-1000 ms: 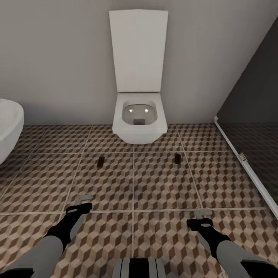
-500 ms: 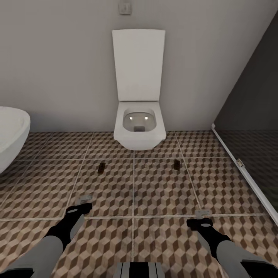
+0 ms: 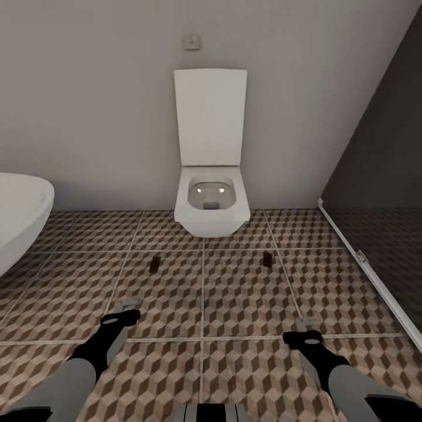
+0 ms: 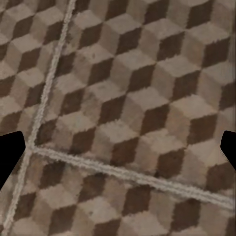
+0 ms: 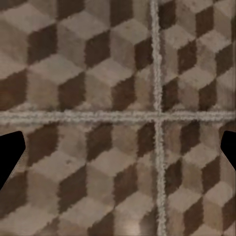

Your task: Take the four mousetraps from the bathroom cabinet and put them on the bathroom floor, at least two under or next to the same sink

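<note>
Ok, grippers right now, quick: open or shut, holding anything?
Left gripper: open, holding nothing, over the floor.
Right gripper: open, holding nothing.

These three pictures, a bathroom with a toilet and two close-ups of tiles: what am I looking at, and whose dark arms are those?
It is a simulated two-armed robot. The wide picture comes from its head camera, looking down at a toilet, the patterned bathroom floor and two small mousetraps lying on it. The left gripper and right gripper hang low over the tiles. The close-ups come from cameras on each wrist: both grippers are open and hold nothing, with bare tile between their dark fingertips.
</note>
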